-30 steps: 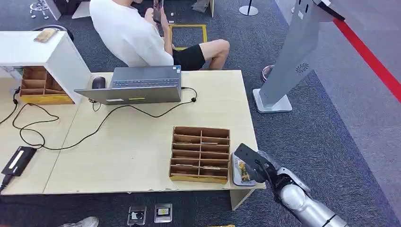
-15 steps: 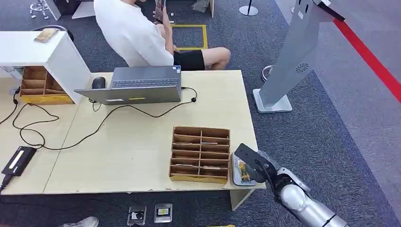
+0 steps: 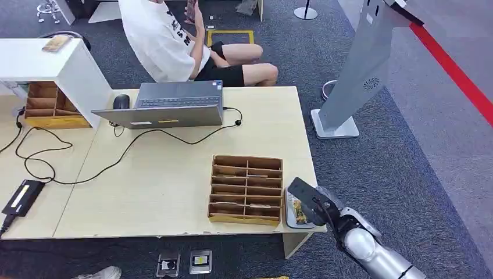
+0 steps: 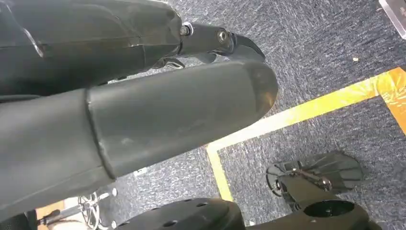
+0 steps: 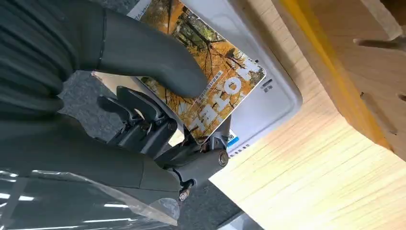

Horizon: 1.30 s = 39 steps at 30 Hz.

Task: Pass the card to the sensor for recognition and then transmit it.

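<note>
Head view: the right hand [image 3: 311, 203] holds the card [image 3: 299, 210] over the white sensor [image 3: 289, 214] at the desk [image 3: 174, 174] corner, beside the wooden organizer [image 3: 246, 189].
Right wrist view: thumb [image 5: 158, 52] pressed on the card [image 5: 210, 86], an autumn-tree picture with white letters, above the sensor [image 5: 268, 96].
Left wrist view: left hand [image 4: 143, 96] over carpet; I cannot tell how its fingers stand.

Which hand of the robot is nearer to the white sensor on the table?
The right. The right hand holds the card directly over the white sensor at the table's right front corner. The left hand hangs low over the carpet, away from the sensor.
</note>
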Tool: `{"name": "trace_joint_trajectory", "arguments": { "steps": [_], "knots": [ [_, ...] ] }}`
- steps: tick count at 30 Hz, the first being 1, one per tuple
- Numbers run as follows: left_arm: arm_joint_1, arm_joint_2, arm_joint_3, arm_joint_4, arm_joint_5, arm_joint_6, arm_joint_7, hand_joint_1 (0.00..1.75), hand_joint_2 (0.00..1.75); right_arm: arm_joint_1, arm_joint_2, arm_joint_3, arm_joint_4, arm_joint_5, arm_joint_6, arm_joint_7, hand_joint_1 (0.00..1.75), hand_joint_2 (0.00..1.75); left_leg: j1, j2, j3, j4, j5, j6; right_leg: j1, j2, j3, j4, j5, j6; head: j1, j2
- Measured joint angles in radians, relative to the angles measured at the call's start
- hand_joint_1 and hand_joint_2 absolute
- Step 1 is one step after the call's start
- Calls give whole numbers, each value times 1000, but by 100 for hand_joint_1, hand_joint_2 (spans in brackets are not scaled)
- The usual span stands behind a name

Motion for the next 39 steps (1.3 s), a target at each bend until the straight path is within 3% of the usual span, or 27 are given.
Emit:
{"name": "trace_joint_trajectory", "arguments": {
  "steps": [39],
  "knots": [
    [-10,0,0,0,-6,-7,1,0,0,7,1,-15,-1,-1,3,-7,175,175,0,0,0,0,0,0,0,0,1,0,0,0,0,0]
  ]
}}
